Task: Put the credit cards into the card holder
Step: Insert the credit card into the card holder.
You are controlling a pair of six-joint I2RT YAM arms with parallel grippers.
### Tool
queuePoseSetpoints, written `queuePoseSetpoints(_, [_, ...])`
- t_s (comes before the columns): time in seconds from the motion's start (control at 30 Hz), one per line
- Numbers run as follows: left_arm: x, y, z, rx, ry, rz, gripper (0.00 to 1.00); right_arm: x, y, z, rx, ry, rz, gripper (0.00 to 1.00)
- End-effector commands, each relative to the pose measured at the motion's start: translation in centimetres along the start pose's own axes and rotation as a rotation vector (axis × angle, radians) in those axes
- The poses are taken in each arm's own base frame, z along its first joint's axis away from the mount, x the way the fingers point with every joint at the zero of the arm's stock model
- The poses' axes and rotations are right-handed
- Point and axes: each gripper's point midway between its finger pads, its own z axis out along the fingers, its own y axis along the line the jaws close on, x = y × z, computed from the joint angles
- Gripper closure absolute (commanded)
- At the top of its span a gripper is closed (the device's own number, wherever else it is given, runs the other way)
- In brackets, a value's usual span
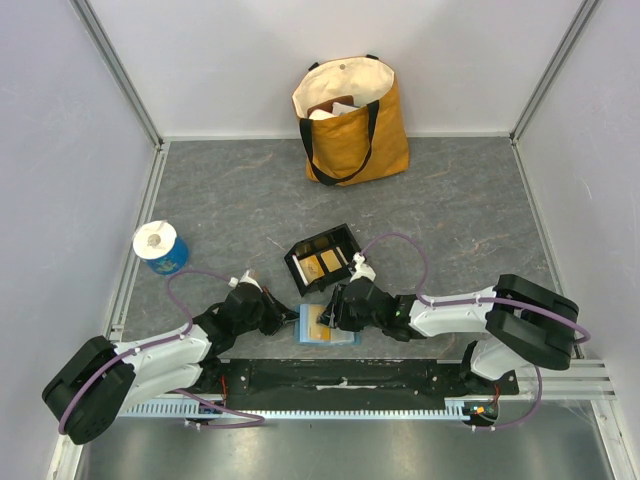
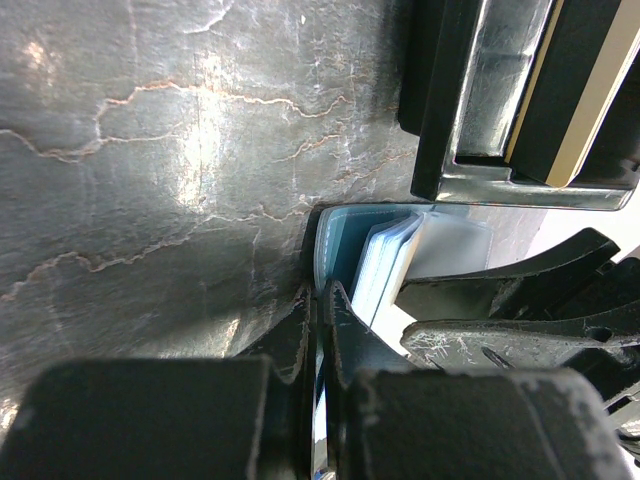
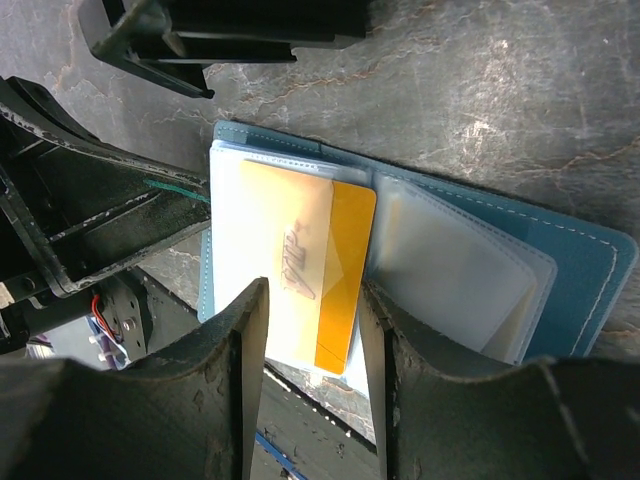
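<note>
Holder (image 3: 590, 270) lies open on the surface (image 1: 230, 200), near centre, between two claws. Three cards show. One orange card (image 3: 345, 270) sits partway in the holder's left clear sleeve, and two tan cards (image 1: 310, 266) lie in the black tray (image 1: 316, 238) just beyond. Left claw (image 2: 320, 320) is clenched on the holder's left edge. Right claw (image 3: 310, 340) is released, fingers astride the orange card. One bag (image 1: 360, 140) stands far back.
</note>
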Motion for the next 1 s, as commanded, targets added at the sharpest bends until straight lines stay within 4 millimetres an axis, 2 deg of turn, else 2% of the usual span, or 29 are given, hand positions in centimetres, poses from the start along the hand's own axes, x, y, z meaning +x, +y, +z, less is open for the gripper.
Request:
queuePoseSetpoints(0.0, [1.1, 5.2, -0.2, -0.151, 0.030, 0.051, 0.98, -0.5, 2.1, 0.3, -0.059, -0.007, -0.033, 0.54])
queuePoseSetpoints(0.33, [1.0, 4.9, -0.1, -0.146, 0.025, 0.050, 0.98, -0.7, 5.3, 0.9, -0.166, 0.016, -0.094, 0.65])
queuePoseSetpoints(0.4, [0.9, 4.9, -0.1, -0.145, 0.022, 0.046, 0.98, -1.0, 5.8, 0.7, -0.189, 0.002, -0.110, 0.72])
queuePoseSetpoints(0.43, [0.9, 4.9, -0.2, -0.145, 0.023, 0.046, 0.98, -1.1, 6.0, 0.5, -0.197, -0.002, -0.112, 0.73])
queuePoseSetpoints(0.5, [0.9, 4.9, -0.2, -0.143, 0.019, 0.045, 0.98, -1.3, 5.8, 0.2, -0.185, -0.009, -0.120, 0.68])
queuePoseSetpoints(0.57, [0.8, 4.8, -0.1, -0.142, 0.015, 0.040, 0.98, -1.8, 5.2, -0.2, -0.142, -0.030, -0.132, 0.56])
queuePoseSetpoints(0.63, [0.8, 4.7, -0.1, -0.138, 0.012, 0.036, 0.98, -2.5, 4.1, -0.9, -0.075, -0.054, -0.160, 0.50])
queuePoseSetpoints(0.73, [0.7, 4.4, -0.1, -0.128, 0.009, 0.031, 0.98, -4.0, 4.1, -2.7, -0.039, -0.106, -0.205, 0.45])
queuePoseSetpoints(0.87, [0.4, 3.8, -0.2, -0.116, -0.003, 0.028, 0.98, -7.4, 6.4, -5.6, -0.061, -0.213, -0.264, 0.38])
queuePoseSetpoints(0.97, [0.1, 3.3, -0.1, -0.107, -0.013, 0.025, 0.98, -10.0, 8.1, -6.0, -0.062, -0.252, -0.302, 0.32])
